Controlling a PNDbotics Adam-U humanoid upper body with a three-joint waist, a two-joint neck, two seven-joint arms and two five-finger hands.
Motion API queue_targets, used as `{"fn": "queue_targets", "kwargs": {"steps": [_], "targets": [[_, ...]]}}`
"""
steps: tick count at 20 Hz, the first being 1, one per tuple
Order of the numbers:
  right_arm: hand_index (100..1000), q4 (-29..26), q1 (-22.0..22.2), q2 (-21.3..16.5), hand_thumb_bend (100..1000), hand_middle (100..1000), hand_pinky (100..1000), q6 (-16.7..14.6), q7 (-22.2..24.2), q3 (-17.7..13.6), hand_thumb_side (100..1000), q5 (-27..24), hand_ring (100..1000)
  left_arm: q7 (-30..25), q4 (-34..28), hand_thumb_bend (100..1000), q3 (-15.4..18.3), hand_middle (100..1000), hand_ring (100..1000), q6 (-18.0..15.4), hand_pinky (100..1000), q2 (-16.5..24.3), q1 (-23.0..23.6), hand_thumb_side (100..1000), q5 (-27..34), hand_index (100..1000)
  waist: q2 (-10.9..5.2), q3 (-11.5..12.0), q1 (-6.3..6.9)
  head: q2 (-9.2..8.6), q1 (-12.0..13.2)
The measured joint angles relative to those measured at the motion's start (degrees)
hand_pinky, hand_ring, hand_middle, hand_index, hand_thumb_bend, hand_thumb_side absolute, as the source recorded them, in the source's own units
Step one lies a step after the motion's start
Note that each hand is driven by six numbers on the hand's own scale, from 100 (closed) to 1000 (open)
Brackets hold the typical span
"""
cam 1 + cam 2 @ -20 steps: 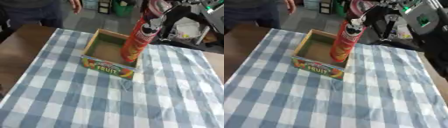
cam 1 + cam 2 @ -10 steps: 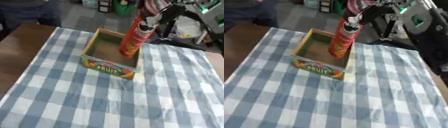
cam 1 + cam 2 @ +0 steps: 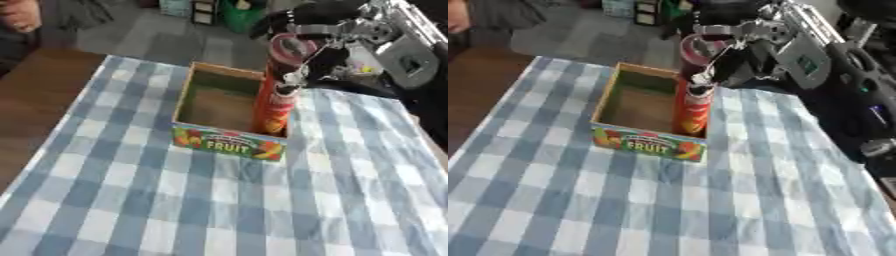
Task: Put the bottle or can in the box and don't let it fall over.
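Observation:
A tall red can stands nearly upright inside the open cardboard box, against its right wall near the front corner. The box has a "FRUIT" label on its front and sits on the blue-and-white checked cloth. My right hand reaches in from the upper right, its fingers opened round the can's top end. The can's foot is hidden behind the box's front wall. My left hand shows in neither view.
Bare brown tabletop lies left of the cloth. Beyond the table's far edge are grey floor and some coloured clutter. My right arm's silver and black parts fill the upper right.
The can has come down into the box's right side and stands straighter than a second ago. My right hand followed it and has opened at its top.

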Motion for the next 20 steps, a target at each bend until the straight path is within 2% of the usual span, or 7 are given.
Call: {"fn": "queue_targets", "kwargs": {"steps": [5,9,12,16,20], "targets": [[1000,-0.2,0.1,0.4,279,1000,942,0.5,-0.6,-0.1,599,-1.5,988,0.0,0.0,170,0.0,576,551,0.0,613,0.0,0.1,484,0.0,700,-0.17,-0.5,0.3,0.23,0.0],[1000,-2.2,0.7,0.4,218,983,915,0.9,-4.4,-0.5,566,-4.7,957,0.0,0.0,172,0.0,576,551,0.1,613,0.0,0.7,484,0.0,699,-0.43,-1.6,0.32,0.65,0.2],[1000,-5.4,2.1,-0.6,170,969,888,1.7,-7.5,-1.3,504,-9.1,933,0.2,0.0,173,0.2,576,551,0.1,613,0.0,1.7,485,-0.1,699,-0.94,-3.4,0.34,1.18,1.1],[1000,-12.1,6.4,-3.4,100,941,847,3.4,-12.5,-3.5,425,-15.4,890,0.8,0.2,174,0.9,575,551,0.2,614,0.0,3.1,486,-0.5,698,-1.91,-6.6,0.66,2.2,3.1],[983,-20.5,15.0,-5.9,100,909,809,5.5,-18.8,-6.6,396,-21.4,845,1.7,0.4,174,1.5,575,551,0.2,614,0.0,4.1,486,-1.0,698,-2.42,-10.5,0.89,3.15,5.1]]}}
